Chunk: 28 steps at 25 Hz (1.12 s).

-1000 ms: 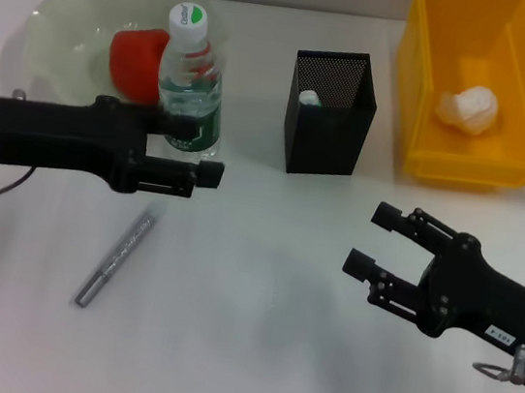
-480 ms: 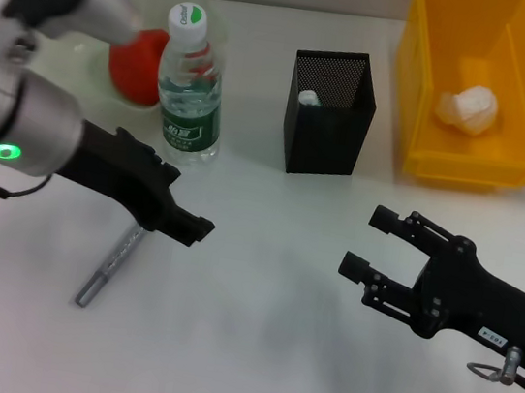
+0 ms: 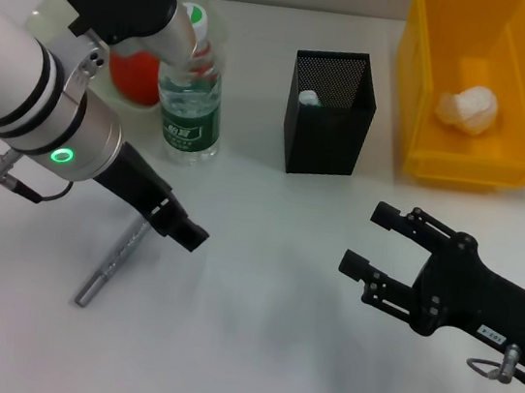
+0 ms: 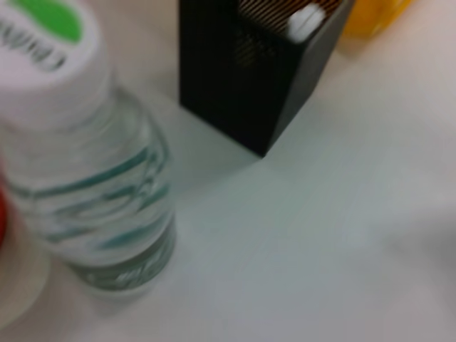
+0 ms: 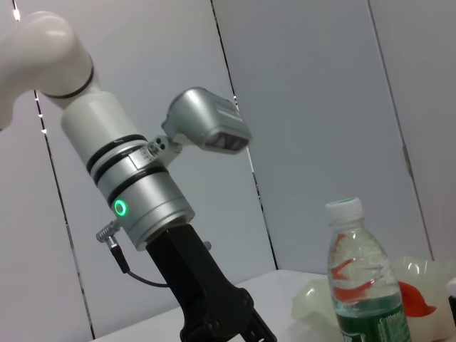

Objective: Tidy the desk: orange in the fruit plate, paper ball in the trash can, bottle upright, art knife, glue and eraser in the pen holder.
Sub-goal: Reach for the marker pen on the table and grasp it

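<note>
Beside the plate [image 3: 48, 15] I saw the bottle [image 3: 190, 98] upright, orange [image 3: 133, 76] in the plate. My left gripper [image 3: 193, 236] hung over the knife [image 3: 111, 263]; its fingers I couldn't judge. Right gripper [image 3: 366, 240] idled, spread apart.

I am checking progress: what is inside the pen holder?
Inside the pen holder, only a small white tip shows near the rim. What item it is cannot be told, and the black mesh walls hide everything lower.

upright bottle [image 3: 190, 98] beside fruit plate [image 3: 48, 15], left end effector [image 3: 189, 234] over art knife [image 3: 113, 263]
</note>
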Tool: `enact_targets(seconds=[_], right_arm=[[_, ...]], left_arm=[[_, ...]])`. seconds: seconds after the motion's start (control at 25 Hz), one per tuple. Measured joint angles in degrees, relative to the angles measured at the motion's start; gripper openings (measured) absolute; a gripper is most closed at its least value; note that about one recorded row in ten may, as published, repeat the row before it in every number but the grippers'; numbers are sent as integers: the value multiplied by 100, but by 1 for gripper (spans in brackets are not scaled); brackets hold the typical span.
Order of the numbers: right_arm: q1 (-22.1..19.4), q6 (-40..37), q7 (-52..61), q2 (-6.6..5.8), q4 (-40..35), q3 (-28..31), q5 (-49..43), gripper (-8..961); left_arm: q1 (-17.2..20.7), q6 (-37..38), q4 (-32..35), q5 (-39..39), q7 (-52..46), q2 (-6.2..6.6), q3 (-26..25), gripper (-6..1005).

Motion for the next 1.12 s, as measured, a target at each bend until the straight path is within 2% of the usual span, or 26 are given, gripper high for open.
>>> enact_targets(seconds=[0.36, 0.72, 0.84, 1.12], right_arm=[[138, 203, -49, -8, 18, 4, 3, 762], [229, 226, -250, -1, 126, 6, 7, 762], [263, 226, -256, 1, 133, -20, 9, 763], [277, 231, -265, 1, 159, 1, 10, 763]], left_arm=[[-346, 139, -472, 427, -357, -4, 18, 785], [-574, 47, -826, 442, -407, -9, 80, 768], [-765, -39, -1226, 447, -409, -9, 83, 762], [-856, -152, -1396, 451, -408, -9, 76, 749]])
